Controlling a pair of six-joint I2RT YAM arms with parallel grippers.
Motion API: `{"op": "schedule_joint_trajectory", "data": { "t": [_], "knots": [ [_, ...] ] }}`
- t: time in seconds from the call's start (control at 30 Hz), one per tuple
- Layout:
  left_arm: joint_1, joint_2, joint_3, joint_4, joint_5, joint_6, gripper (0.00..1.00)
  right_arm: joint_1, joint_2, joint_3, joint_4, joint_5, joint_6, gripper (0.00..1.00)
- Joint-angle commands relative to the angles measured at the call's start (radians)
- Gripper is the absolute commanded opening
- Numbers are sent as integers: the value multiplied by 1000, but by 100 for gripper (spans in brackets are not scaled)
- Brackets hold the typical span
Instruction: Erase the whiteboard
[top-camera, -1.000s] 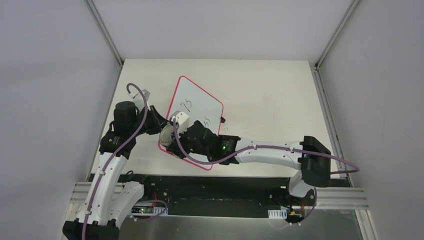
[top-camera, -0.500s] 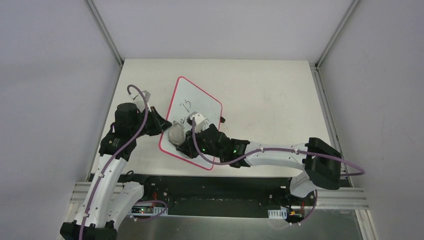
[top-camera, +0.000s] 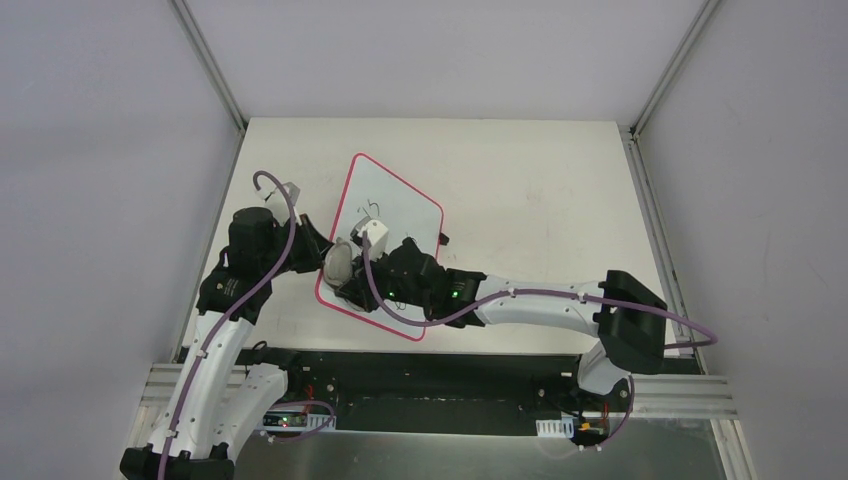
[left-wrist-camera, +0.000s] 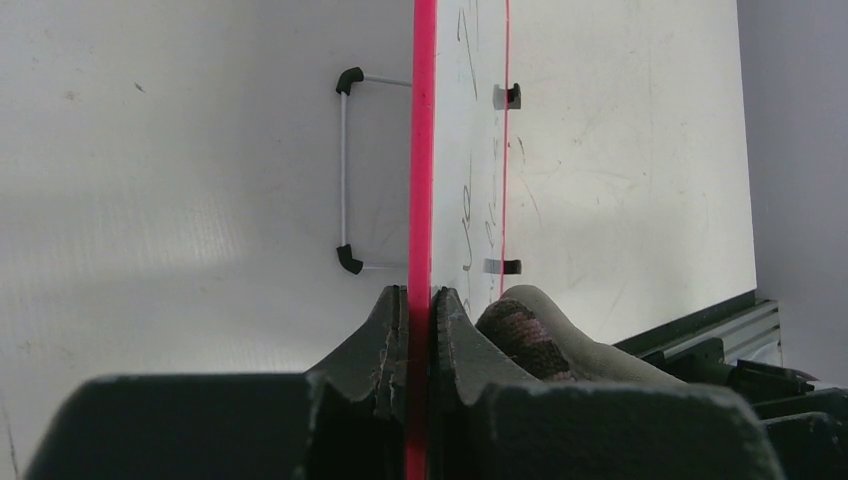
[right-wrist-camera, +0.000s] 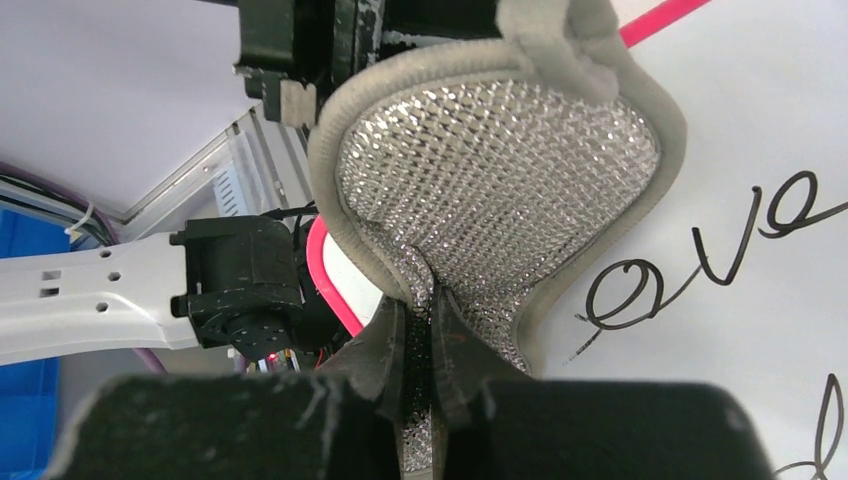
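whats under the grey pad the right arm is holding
The pad sits over the whiteboard, near its pink frame. Black handwriting shows beside it; any writing directly beneath is covered and cannot be seen.

Whiteboard (right-wrist-camera: 760, 120) has blk cursive handwriting (right-wrist-camera: 720, 270), poss. "eve"; other marks illegible.

The scuffed white table (top-camera: 540, 180) carries the red-framed whiteboard (top-camera: 400, 200) toward its left side.
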Motion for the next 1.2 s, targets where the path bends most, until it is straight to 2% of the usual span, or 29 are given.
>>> {"op": "schedule_joint_trajectory", "data": {
  "t": [0.0, 0.07, 0.17, 0.23, 0.27, 0.43, 0.5, 0.7, 0.83, 0.9, 1.07, 1.13, 1.17],
  "knots": [
    [-22, -8, -4, -67, -12, 19, 0, -15, -7, -101, 166, -47, 20, 0],
    [-23, -6, 3, -66, -12, 8, 2, -15, -28, -172, 174, -50, 79, 0],
    [-20, -7, 29, -89, -23, -28, 39, -14, -69, -250, 197, -46, 137, 0],
    [-5, -7, 55, -115, -21, -57, 60, -14, -92, -272, 194, -39, 146, 0],
    [6, -4, 67, -115, -3, -74, 67, -14, -103, -276, 190, -37, 147, 0],
    [78, 41, 123, -83, 63, -121, 87, -13, -126, -275, 170, -38, 139, 0],
    [126, 69, 129, -21, 123, -158, 91, -10, -132, -277, 162, -37, 136, 0],
    [189, 218, 122, 159, 359, -180, 89, 0, -158, -275, 155, -4, 122, 0],
    [190, 241, 126, 134, 319, -126, 85, 0, -162, -263, 143, -1, 110, 0],
    [190, 236, 118, 135, 289, -117, 79, 0, -164, -257, 143, -5, 108, 0],
    [205, 243, 94, 124, 272, -113, 45, 5, -149, -238, 138, -6, 97, 0],
    [205, 228, 87, 111, 240, -96, 35, 7, -140, -229, 133, -1, 90, 0],
    [205, 220, 82, 111, 234, -93, 34, 10, -134, -223, 130, -1, 85, 0]
  ]
}}
